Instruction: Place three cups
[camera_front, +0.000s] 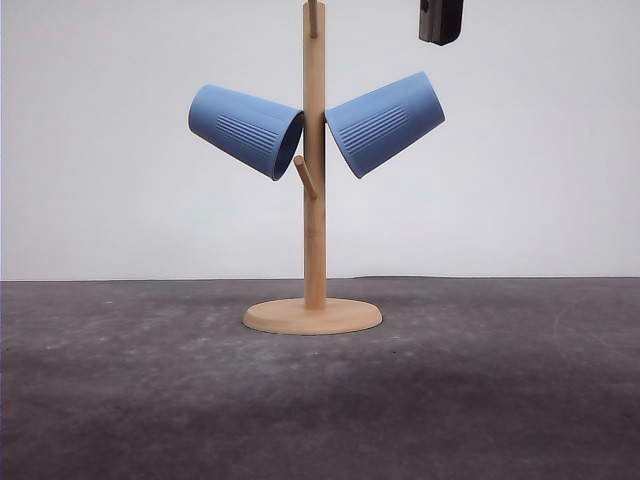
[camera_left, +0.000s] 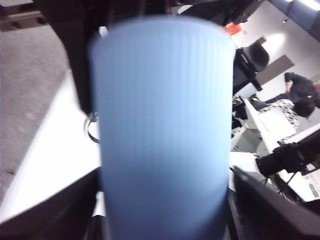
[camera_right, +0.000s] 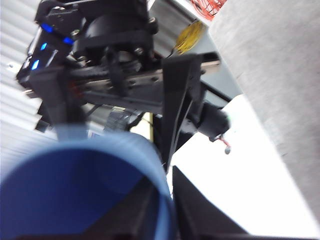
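Note:
Two light-blue ribbed cups hang mouth-inward on the pegs of the wooden stand, one on the left (camera_front: 245, 130) and one on the right (camera_front: 385, 123). A third cup (camera_left: 162, 130) is very close in the left wrist view, with my left gripper (camera_left: 160, 222) open at its sides. In the right wrist view this cup (camera_right: 85, 192) turns its open mouth to the camera. My right gripper (camera_right: 167, 220) is shut on its rim, one finger inside and one outside. Above it are the left gripper's rail and fingers (camera_right: 177, 105). A dark gripper part (camera_front: 440, 20) hangs at the top right of the front view.
The wooden peg stand (camera_front: 314, 200) rises from a round base (camera_front: 312, 316) at the middle of the dark grey table (camera_front: 320, 400). A short bare peg (camera_front: 305, 177) sticks out toward the front, and another (camera_front: 313, 15) sits at the top. A white wall stands behind.

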